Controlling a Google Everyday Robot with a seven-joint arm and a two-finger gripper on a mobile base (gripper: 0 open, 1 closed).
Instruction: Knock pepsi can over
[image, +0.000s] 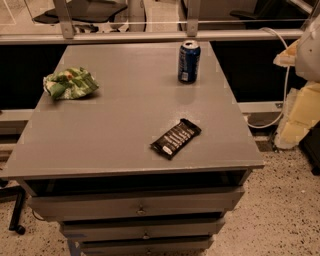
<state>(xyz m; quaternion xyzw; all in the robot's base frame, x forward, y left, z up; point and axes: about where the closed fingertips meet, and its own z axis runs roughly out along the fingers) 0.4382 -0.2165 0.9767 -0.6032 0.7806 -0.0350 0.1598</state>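
Observation:
The pepsi can (189, 61) is blue with a silver top and a white label patch. It stands upright near the far right corner of the grey table top (125, 115). My gripper (298, 110) shows as cream-coloured parts at the right edge of the view. It is beyond the table's right side, higher than the can and well to its right. It touches nothing on the table.
A crumpled green chip bag (70, 83) lies at the left of the table. A flat black candy bar wrapper (176, 138) lies near the front right. Drawers (137, 205) sit under the top. A rail (150, 36) runs behind the table. A white cable (285, 85) hangs at the right.

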